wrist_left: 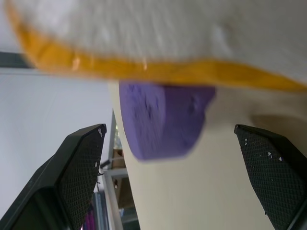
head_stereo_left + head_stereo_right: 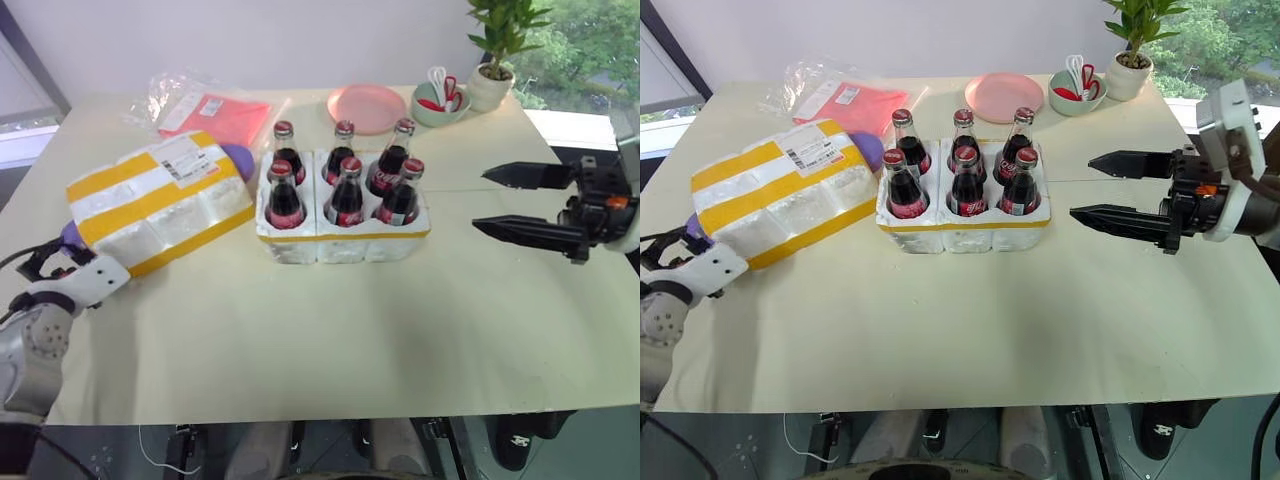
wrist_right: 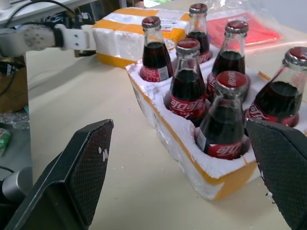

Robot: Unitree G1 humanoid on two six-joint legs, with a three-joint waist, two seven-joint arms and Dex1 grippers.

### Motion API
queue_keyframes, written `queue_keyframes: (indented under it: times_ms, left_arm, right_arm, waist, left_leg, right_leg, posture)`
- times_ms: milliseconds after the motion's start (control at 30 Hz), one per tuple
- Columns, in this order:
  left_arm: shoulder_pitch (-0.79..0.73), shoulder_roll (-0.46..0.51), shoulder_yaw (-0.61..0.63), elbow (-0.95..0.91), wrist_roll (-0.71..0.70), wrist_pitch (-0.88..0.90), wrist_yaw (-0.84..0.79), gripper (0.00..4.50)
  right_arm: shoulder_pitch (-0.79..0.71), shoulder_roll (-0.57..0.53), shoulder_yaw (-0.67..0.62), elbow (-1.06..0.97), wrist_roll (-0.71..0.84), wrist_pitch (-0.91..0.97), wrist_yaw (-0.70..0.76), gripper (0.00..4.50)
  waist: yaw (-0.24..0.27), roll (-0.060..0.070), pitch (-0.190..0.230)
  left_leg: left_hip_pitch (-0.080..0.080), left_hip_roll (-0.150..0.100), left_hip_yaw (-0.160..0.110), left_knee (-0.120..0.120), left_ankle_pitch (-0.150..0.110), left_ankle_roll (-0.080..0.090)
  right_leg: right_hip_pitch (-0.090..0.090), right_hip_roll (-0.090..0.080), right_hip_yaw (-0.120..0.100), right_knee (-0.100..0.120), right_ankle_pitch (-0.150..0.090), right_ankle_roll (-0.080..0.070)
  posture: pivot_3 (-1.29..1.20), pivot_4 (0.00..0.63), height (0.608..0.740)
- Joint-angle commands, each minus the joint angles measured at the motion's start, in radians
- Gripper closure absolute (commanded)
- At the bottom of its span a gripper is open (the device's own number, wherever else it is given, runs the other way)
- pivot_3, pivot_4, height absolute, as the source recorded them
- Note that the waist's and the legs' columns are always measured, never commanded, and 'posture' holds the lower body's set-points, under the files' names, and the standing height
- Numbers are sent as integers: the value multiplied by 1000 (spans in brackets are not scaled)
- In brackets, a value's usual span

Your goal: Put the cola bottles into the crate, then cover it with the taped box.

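Head stereo pair overlooking table (image 2: 330, 330) (shared scene), wrist cameras close, facing forward

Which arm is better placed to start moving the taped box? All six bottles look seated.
Probably the left: the left gripper is open at the near end of the taped box, while the right gripper hovers open beyond the crate.

cola bottles (image 2: 345, 176) in crate (image 2: 343, 240) — taped box (image 2: 158, 199) leftward
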Motion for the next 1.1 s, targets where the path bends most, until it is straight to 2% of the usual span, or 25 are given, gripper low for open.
queue_keyframes:
  times_ms: [33,300,400,567,733,933,1100]
  left_arm:
    - [-116,24,-63,130,42,-66,49,44]
    - [-308,24,-178,365,68,-158,89,44]
    - [-332,25,-188,394,57,-178,92,918]
    - [-344,38,-189,407,54,-172,94,3389]
    - [-358,70,-148,392,21,-150,86,3389]
    - [-411,133,-59,322,-57,-131,55,3389]
    - [-526,184,-18,236,-127,-151,-10,3389]
  right_arm:
    - [-10,-24,-59,-34,34,11,-15,0]
    - [-13,-27,-83,-29,37,19,-53,0]
    - [-3,-24,-89,-32,34,16,-63,0]
    - [9,-19,-97,-39,35,13,-75,0]
    - [26,-32,-104,-17,53,44,-66,0]
    - [16,-32,-82,8,-8,-7,-76,0]
    - [13,-30,-65,29,-23,-22,-62,0]
  waist:
    - [1,0,0]
    - [-2,0,0]
    - [-2,0,0]
    - [-2,0,0]
    - [-3,0,0]
    - [-2,-1,0]
    - [0,-1,0]
  left_leg:
    - [0,0,0,0,0,0]
    - [0,0,0,0,0,0]
    - [0,0,0,0,0,0]
    - [0,0,0,0,0,0]
    - [0,0,0,0,0,0]
    - [0,0,0,0,0,0]
    - [-1,0,0,1,0,0]
  right_leg:
    - [0,0,0,0,0,0]
    - [0,0,0,0,0,0]
    - [0,0,0,1,0,0]
    - [0,0,0,1,0,0]
    - [0,0,0,1,0,0]
    - [-1,0,0,1,0,0]
    - [0,0,0,1,0,0]
  posture:
    - [0,150,740]
    - [0,150,740]
    - [0,150,740]
    - [0,150,740]
    - [0,150,740]
    - [0,150,740]
    - [0,150,740]
